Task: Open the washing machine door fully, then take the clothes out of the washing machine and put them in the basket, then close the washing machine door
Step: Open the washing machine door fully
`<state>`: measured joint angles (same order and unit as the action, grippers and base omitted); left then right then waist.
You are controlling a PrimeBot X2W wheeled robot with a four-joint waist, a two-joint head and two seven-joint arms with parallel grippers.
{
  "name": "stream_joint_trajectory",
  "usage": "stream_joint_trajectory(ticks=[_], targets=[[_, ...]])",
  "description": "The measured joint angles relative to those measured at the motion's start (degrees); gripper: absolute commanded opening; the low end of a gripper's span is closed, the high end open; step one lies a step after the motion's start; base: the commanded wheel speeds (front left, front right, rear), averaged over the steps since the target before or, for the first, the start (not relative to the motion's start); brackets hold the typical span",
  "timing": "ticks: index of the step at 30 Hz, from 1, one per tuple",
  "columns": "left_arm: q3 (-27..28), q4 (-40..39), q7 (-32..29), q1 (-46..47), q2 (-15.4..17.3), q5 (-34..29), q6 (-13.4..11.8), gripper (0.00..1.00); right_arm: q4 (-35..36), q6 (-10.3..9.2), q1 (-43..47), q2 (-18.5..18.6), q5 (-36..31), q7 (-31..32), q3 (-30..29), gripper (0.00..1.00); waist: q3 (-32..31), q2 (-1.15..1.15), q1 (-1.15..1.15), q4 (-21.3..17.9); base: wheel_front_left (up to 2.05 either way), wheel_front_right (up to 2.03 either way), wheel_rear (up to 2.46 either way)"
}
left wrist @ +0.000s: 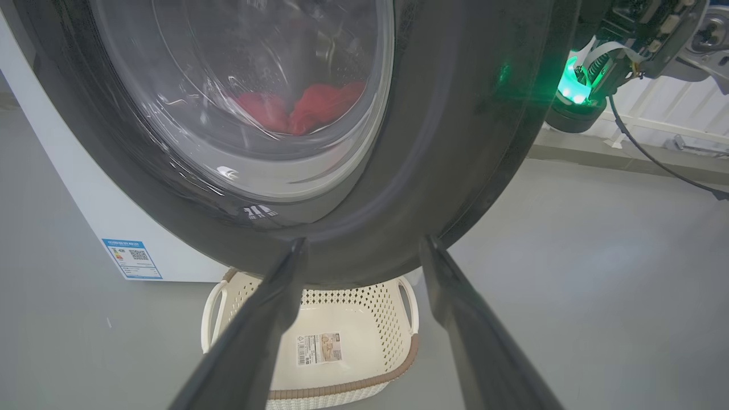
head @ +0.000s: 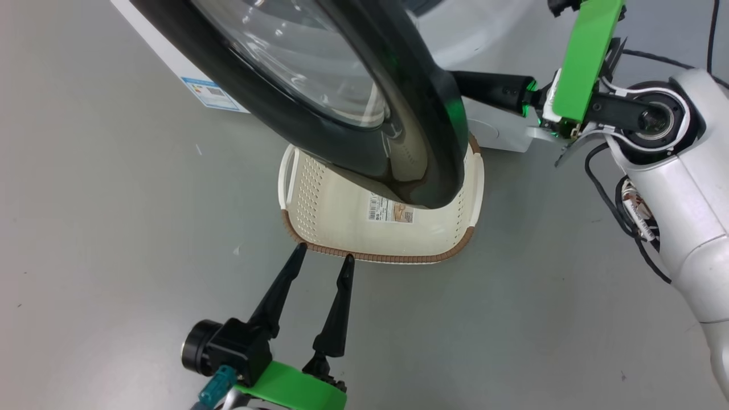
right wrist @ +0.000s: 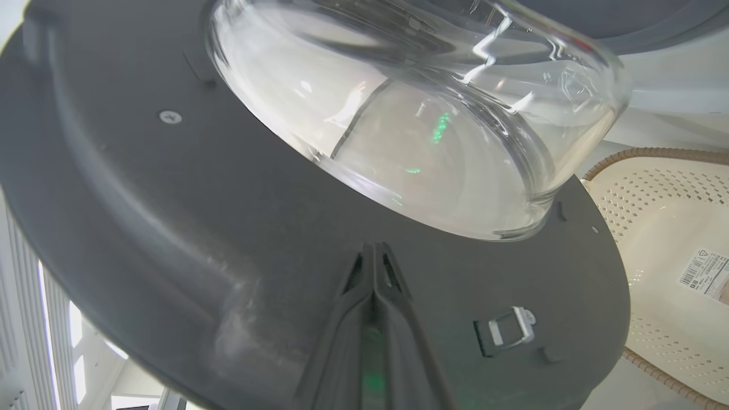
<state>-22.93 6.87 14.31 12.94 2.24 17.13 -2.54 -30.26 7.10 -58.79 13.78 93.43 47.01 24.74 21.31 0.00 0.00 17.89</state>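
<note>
The washing machine door (head: 353,85) stands partly open, its black rim hanging over the basket (head: 376,256) on the floor. My right gripper (head: 472,85) reaches behind the door's edge. In the right wrist view my right gripper (right wrist: 373,250) is shut, holding nothing, its tips against the door's grey inner face (right wrist: 171,216) below the glass bowl (right wrist: 410,114). My left gripper (head: 324,253) hovers open by the basket's near rim. From my left gripper (left wrist: 363,244) the red clothes (left wrist: 319,108) show through the door glass, inside the washing machine (left wrist: 74,188).
A door latch (right wrist: 507,336) sits right of my right fingers. The basket (left wrist: 342,389) holds nothing but its bottom sticker (left wrist: 319,348). Grey floor surrounds it. My right arm's cables (head: 621,210) hang at the right. A blue label (left wrist: 132,259) marks the machine's side.
</note>
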Motion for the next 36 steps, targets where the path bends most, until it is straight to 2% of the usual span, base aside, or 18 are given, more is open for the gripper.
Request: stream_joint_trajectory(ticks=[4, 5, 6, 8, 19, 31, 36], targets=[[0.0, 0.0, 0.0, -0.1, 0.0, 0.0, 0.0, 1.0, 0.0, 0.0, 0.1, 0.0, -1.1, -0.2, 0.1, 0.02, -0.1, 0.0, 0.0, -0.1, 0.0, 0.0, 0.0], [0.0, 0.0, 0.0, -0.1, 0.0, 0.0, 0.0, 1.0, 0.0, 0.0, 0.2, 0.0, -1.6, -0.8, 0.1, 0.35, -0.2, 0.0, 0.0, -0.1, 0.0, 0.0, 0.0], [0.0, 0.0, 0.0, -0.1, 0.0, 0.0, 0.0, 1.0, 0.0, 0.0, 0.2, 0.0, -1.9, -1.3, 0.1, 0.44, -0.2, 0.0, 0.0, -0.1, 0.0, 0.0, 0.0], [0.1, 0.1, 0.0, -0.1, 0.0, 0.0, 0.0, 1.0, -0.1, 0.0, 0.7, 0.2, -2.4, -2.4, -0.1, 1.0, -0.3, 0.0, 0.0, -0.2, 0.0, 0.0, 0.0], [0.9, 0.6, 0.0, -0.1, 0.0, -0.4, 0.1, 1.0, -0.2, 0.0, 3.9, 2.8, -5.4, -8.7, -2.0, 1.0, 0.1, 0.0, 0.0, -1.4, 0.0, 0.0, 0.0], [2.5, 1.3, 0.0, 0.0, 0.0, -1.5, 0.6, 1.0, 1.1, 0.0, 11.0, 7.4, -10.1, -18.5, -1.3, 1.0, -0.2, 0.0, 0.0, -3.5, 0.0, 0.0, 0.0], [3.1, 1.4, 0.0, 0.0, 0.0, -1.5, 0.6, 1.0, 2.9, 0.0, 15.3, 9.7, -12.6, -24.6, 0.0, 1.0, -0.3, 0.0, 0.0, -4.4, 0.0, 0.0, 0.0]])
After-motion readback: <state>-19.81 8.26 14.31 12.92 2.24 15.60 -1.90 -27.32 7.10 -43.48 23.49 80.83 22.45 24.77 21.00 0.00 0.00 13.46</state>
